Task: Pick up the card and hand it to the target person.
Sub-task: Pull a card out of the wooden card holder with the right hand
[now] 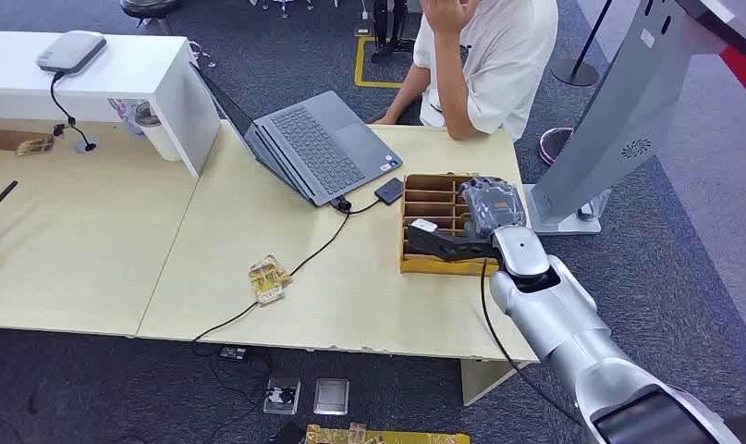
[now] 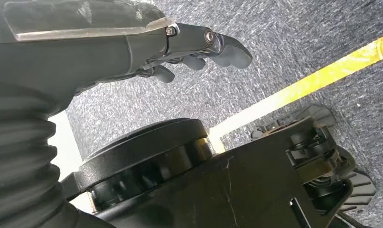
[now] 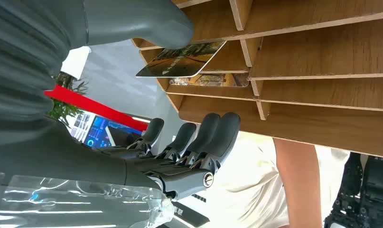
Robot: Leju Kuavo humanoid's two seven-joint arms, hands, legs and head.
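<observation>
One slotted wooden box (image 1: 424, 199) right of centre in head view, several compartments; wrist view shows two cards in it — one card (image 3: 182, 59) tilted out under the right hand's (image 1: 484, 208) thumb, fingers apart, not clamped. One laptop (image 1: 323, 143), one person (image 1: 484, 55) top centre. Left hand (image 2: 199, 47) fingers loosely apart, holding nothing.

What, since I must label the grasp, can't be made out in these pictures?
Right wrist view: the thumb overlaps the card, so whether they touch is unclear.
Head view: the right hand hides the card's slot in the wooden organizer.
Head view: the top edge cuts off the person.
</observation>
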